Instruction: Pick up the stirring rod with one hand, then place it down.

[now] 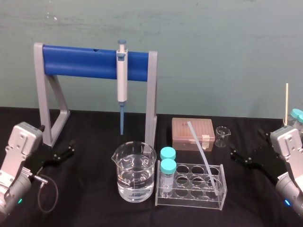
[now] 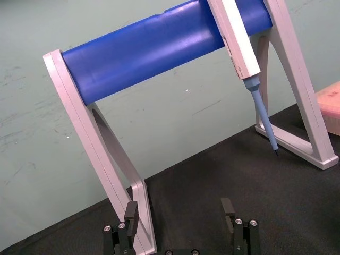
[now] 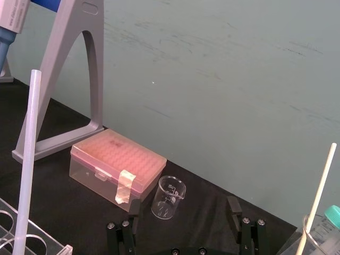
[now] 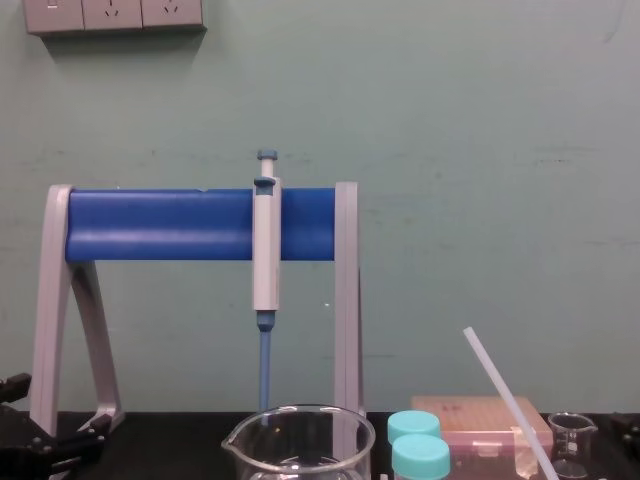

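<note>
At the far left the left gripper (image 1: 71, 147) rests low over the black table (image 1: 90, 198), its fingers spread with nothing between them; its wrist view looks straight at the foot of the pipette stand (image 1: 80, 61). A grey pipette (image 1: 122, 80) with a blue tip hangs from the stand's blue bar. The chest view adds a row of wall sockets (image 4: 112, 14) high on the green wall. In front of the stand sits a large beaker (image 1: 120, 177) holding clear liquid, then a clear tube rack (image 1: 199, 201) with two teal-capped vials (image 1: 167, 168). The stirring rod (image 1: 202, 153) leans in the rack, its lower end in a well at the right and its upper end slanting back over the pink tip box (image 1: 182, 135). Just right of the box stands a small beaker (image 1: 221, 136); the right wrist view shows printed markings on it, too small to read. The right gripper (image 1: 245, 143) waits near it, fingers held wide apart and empty. At the far right a thin cream stick (image 1: 286, 101) stands upright.
</note>
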`<action>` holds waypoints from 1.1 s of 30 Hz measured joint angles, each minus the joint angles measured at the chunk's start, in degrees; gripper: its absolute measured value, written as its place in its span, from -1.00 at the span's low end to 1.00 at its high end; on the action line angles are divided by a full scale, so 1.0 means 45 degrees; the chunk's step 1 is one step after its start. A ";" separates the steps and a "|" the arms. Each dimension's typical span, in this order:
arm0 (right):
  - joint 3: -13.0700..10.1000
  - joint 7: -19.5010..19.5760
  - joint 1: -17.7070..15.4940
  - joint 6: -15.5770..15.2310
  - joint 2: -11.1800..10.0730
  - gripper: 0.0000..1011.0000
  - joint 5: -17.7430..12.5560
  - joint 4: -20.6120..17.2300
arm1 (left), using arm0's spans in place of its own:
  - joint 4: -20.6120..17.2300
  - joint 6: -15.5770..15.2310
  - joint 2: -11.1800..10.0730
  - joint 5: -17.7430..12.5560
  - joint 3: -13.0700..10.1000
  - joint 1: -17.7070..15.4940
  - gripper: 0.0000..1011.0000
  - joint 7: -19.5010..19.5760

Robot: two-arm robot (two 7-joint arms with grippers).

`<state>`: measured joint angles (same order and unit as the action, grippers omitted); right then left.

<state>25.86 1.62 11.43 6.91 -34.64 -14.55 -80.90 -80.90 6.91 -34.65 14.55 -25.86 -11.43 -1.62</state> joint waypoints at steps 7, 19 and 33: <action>0.0000 0.0000 0.0000 -0.0001 0.0000 0.99 0.0001 0.0000 | 0.0000 0.0000 0.0000 0.0000 0.0000 -0.0001 0.98 0.0000; 0.0000 0.0000 0.0000 -0.0001 0.0000 0.99 0.0000 0.0000 | -0.0001 0.0000 0.0000 0.0000 0.0000 0.0000 0.98 0.0000; 0.0000 0.0000 0.0000 0.0000 0.0000 0.99 0.0000 0.0000 | -0.0001 0.0000 0.0001 0.0000 0.0000 0.0000 0.98 0.0001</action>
<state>25.86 1.62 11.43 6.91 -34.64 -14.55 -80.90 -80.90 6.91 -34.64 14.55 -25.86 -11.43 -1.62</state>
